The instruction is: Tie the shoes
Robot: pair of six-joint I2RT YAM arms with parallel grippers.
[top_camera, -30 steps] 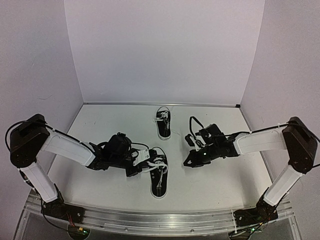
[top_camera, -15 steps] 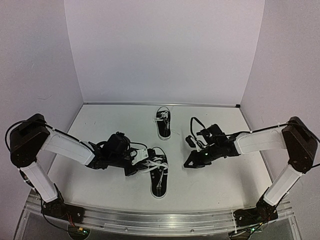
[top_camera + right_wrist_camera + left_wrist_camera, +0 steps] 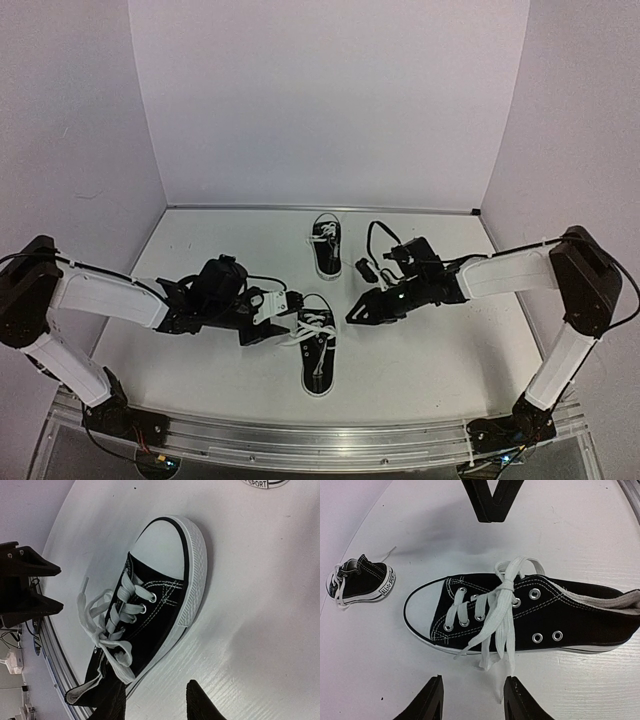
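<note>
The near shoe [image 3: 318, 350] sits flat on the table [image 3: 430, 360], right between the two pincers, toe pointing away from the arm bases. The left gripper [image 3: 285, 318] is low and just beside the laced side. In the left wrist view its jaw is spread wide with nothing pinched, and the loose lace ends trail down off the shoe's side into the gap between its fingers [image 3: 427, 702]. The right gripper [image 3: 358, 310] hangs off to the other side near the toe, clear of the shoe, also wide open and empty.

The shoe itself is black canvas with a white toe cap, white sole edge and silver eyelets. The white laces are crossed into one loose knot with a floppy loop above it — no proper bow.

Count: two shoes and two grippers. The far shoe [image 3: 326, 245] stands well apart toward the back wall, heel toward the near one.
</note>
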